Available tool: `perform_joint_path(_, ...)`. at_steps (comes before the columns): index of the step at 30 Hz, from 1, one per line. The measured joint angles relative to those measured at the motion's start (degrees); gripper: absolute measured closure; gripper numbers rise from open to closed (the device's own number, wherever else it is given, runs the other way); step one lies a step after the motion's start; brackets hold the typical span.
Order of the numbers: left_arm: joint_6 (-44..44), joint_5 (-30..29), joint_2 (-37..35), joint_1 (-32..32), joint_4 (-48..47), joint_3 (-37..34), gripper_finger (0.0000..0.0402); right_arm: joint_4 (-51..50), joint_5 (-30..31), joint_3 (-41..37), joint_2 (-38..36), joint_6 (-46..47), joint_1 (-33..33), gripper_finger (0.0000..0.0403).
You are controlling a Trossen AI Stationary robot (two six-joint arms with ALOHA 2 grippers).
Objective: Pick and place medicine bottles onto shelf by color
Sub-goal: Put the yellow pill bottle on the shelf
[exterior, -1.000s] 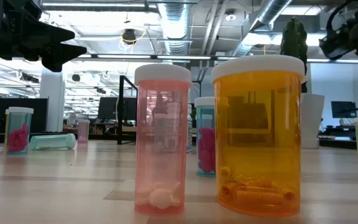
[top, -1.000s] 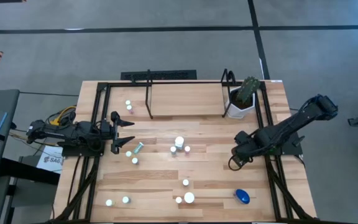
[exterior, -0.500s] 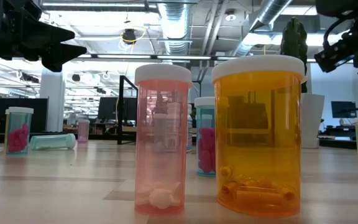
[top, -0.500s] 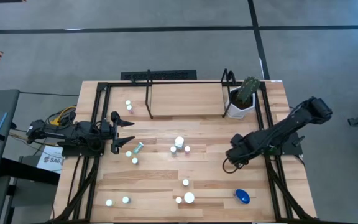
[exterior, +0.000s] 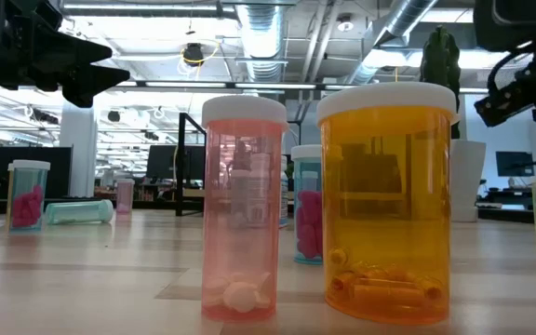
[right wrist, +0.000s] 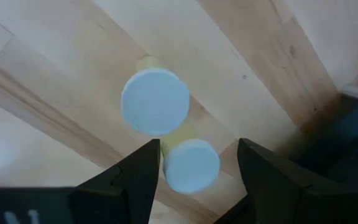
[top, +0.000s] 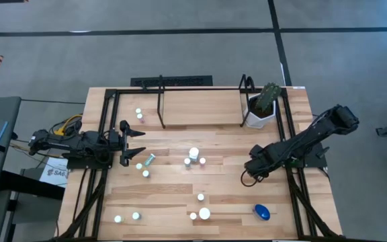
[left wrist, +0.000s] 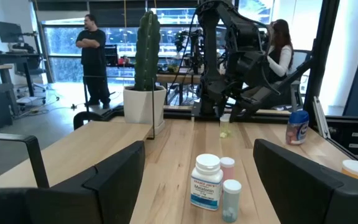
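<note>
The medicine bottles are scattered over the wooden table [top: 234,141]. In the high view, taking the table's middle as the clock centre, a white-capped trio [top: 193,155] stands at the centre. Three more, one teal and lying on its side [top: 149,159], sit at nine o'clock. A pair [top: 139,114] is at eleven o'clock, and another pair [top: 126,217] is at seven o'clock. Three stand at six o'clock, where the low view shows an orange bottle [exterior: 387,200] and a pink bottle [exterior: 243,219] close up. The larger blue-capped bottle [top: 262,212] stands at five o'clock. Two further white-capped bottles [right wrist: 155,101] stand touching or nearly so under the right arm at three o'clock. Their bodies look pale yellow-green, though little of them shows.

The right gripper [right wrist: 197,155] hangs straight over that pair. Its fingers [right wrist: 138,171] are spread partly open to either side of the nearer cap [right wrist: 191,165], with a gap on both sides, gripping nothing.

The shelf [top: 180,90] runs along the twelve o'clock edge, with a potted cactus [top: 261,111] at one o'clock.

The left gripper [top: 134,144] waits at nine o'clock, fingers partly open and empty.
</note>
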Motion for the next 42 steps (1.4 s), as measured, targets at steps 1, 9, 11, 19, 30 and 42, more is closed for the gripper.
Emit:
perform_joint_path(1,-0.02,0.00,0.00,0.00,0.00,0.02,0.0113,0.07,0.00,-0.04,0.02,0.00,0.00,0.0163)
perform_joint_path(9,0.00,0.00,0.00,0.00,0.00,0.02,0.0113,0.20,-0.04,-0.05,0.00,0.02,0.00,0.0181)
perform_joint_path(11,-0.01,0.00,0.00,0.00,-0.02,0.01,0.0113,0.18,-0.07,-0.05,0.00,0.04,0.00,0.0199)
perform_joint_path(19,0.00,0.00,0.00,0.00,-0.01,0.01,0.0113,0.09,-0.51,-0.05,-0.02,0.20,0.00,0.0278)
perform_joint_path(30,-0.01,0.00,0.02,0.00,-0.01,0.02,0.0113,-0.39,-6.45,2.84,-0.02,0.09,0.02,0.0258)
perform_joint_path(42,0.00,0.00,0.00,0.00,0.00,0.01,0.0113,-0.10,-6.15,14.28,-0.04,-3.44,-1.40,0.0270)
